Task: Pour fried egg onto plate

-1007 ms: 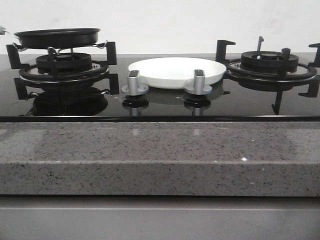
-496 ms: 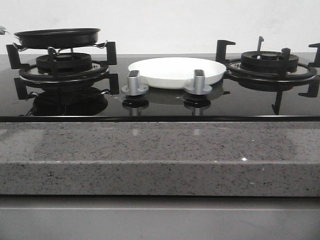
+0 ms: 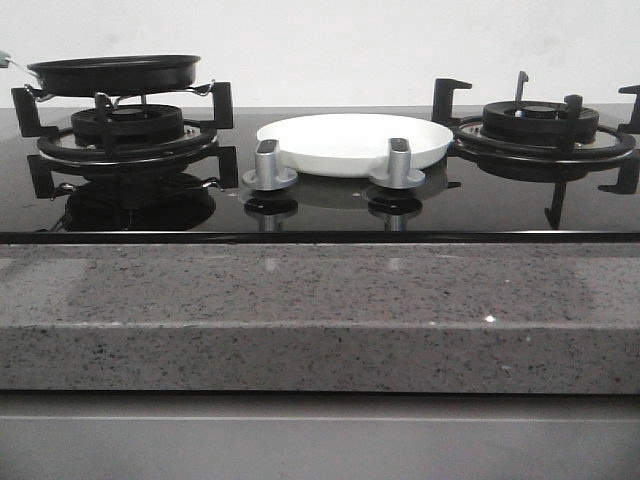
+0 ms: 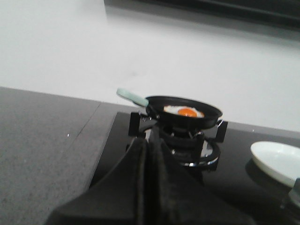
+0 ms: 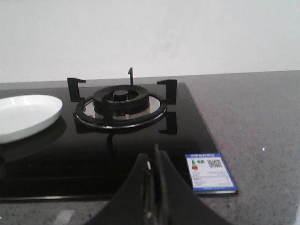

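Two burners stand on the black glass hob in the front view, and neither tool is seen there. The frying pan [image 3: 115,74] sits on the left burner grate [image 3: 125,135], its pale handle going out of the picture at the left edge. The plate [image 3: 352,142] lies flat on the hob between the two burners, just behind the two silver knobs [image 3: 270,166], so I judge it is put there to be near the pan for a short pour. The right burner [image 3: 540,125] is bare. The pan's inside is hidden from this low angle. The grey stone surface [image 3: 320,300] runs along the front.

One look from the left wrist view shows the fried egg [image 4: 183,111] lying in the pan, white with an orange yolk, not yet on the plate, whose edge is seen to the side. The left tool [image 4: 149,173] has its two dark fingers pressed together with no gap; it holds nothing and touches nothing, and is well apart from the pan handle [image 4: 132,97]. I judge the handle is turned outward so this tool can take it.

From the right wrist view, the right tool [image 5: 152,187] is also closed and empty, hanging over the hob edge near a blue label [image 5: 209,172], apart from the plate.
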Motion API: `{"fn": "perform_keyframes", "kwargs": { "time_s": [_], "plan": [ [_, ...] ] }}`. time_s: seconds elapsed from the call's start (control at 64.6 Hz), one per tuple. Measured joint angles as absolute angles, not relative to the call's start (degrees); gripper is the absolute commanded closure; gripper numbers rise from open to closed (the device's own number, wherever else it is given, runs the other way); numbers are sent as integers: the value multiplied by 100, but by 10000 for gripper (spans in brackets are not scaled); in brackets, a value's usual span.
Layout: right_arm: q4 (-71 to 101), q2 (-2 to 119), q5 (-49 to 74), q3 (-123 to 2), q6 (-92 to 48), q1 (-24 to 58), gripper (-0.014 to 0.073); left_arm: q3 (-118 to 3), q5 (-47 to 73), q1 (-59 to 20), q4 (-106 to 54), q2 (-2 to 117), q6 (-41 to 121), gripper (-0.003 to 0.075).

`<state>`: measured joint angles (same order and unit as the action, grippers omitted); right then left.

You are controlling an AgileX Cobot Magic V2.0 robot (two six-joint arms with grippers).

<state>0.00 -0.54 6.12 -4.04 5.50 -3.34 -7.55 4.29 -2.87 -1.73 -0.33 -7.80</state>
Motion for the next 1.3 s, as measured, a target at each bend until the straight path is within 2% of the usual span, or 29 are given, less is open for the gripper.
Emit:
{"fn": "perform_keyframes", "kwargs": {
  "time_s": [0.186, 0.527, 0.867, 1.208, 1.239, 1.301],
  "plan": [
    [-108, 33, 1382, -1489, 550, -334, 661, -2068, 1237, -287, -87, 256, -780, 739],
    [-232, 1367, 2494, -3539, 539, -334, 661, -3896, 2628, -287, 42, 1741, -780, 739],
    [-237, 1890, 2651, -3710, 539, -334, 661, -4025, 2845, -287, 42, 2563, -780, 739],
    [-245, 1895, 2651, -3710, 539, -334, 659, -4025, 2897, -287, 42, 2684, -780, 738],
    [-245, 1895, 2653, -3710, 539, -334, 649, -4025, 2897, -287, 42, 2684, -780, 736],
    [-245, 1895, 2689, -3710, 539, -334, 562, -4025, 2897, -287, 42, 2684, -780, 704]
  ]
}}
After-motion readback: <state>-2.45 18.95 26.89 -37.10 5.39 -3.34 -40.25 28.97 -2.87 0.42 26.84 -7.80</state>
